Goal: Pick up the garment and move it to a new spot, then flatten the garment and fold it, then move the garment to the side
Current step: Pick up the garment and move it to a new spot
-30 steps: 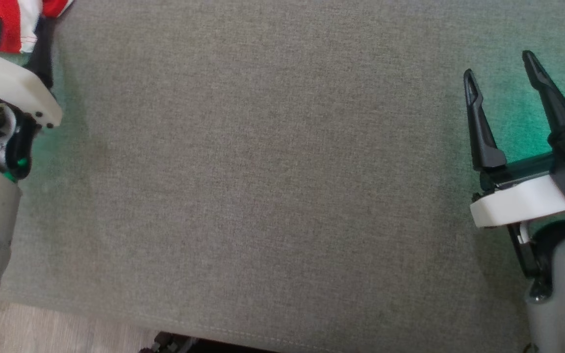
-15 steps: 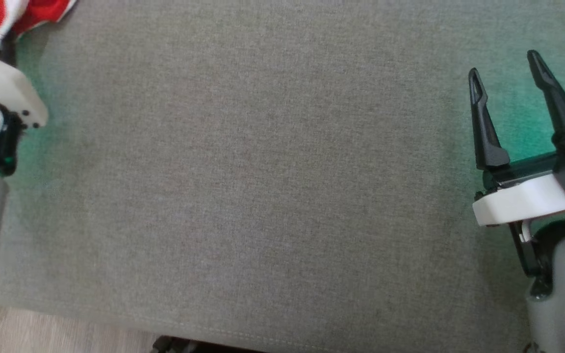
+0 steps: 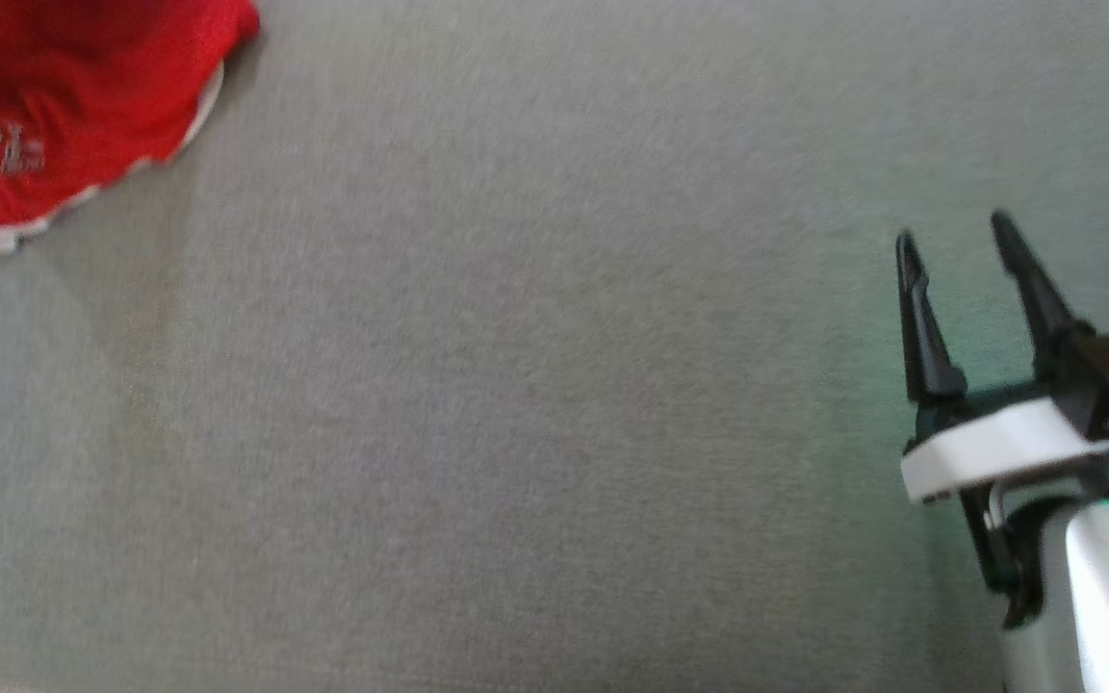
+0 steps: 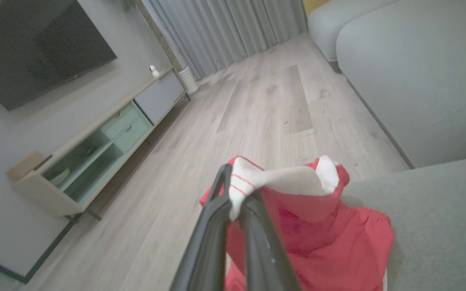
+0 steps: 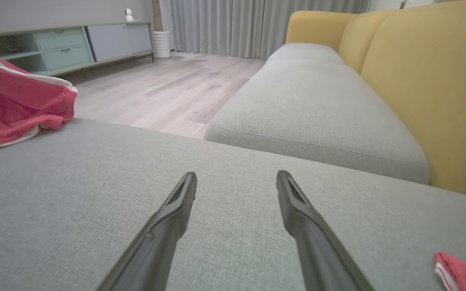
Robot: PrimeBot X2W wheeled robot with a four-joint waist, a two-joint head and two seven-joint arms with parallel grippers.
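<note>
Left gripper (image 4: 236,194) clamped on garment (image 4: 318,230) edge, 10 o'clock; right gripper (image 3: 952,229) apart. Thin pinch: liable to slip under drag.

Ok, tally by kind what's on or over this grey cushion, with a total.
Garments: 1, the red garment, held by the left gripper.
Other red cloth: 1, a small red piece low in the right wrist view.
Grippers: 2, left shut, the right gripper open.
Total: 4.

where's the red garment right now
In the head view the red garment is in the top left corner, at the left end of the grey cushion; the left wrist view shows the left gripper shut on its white trim.
</note>
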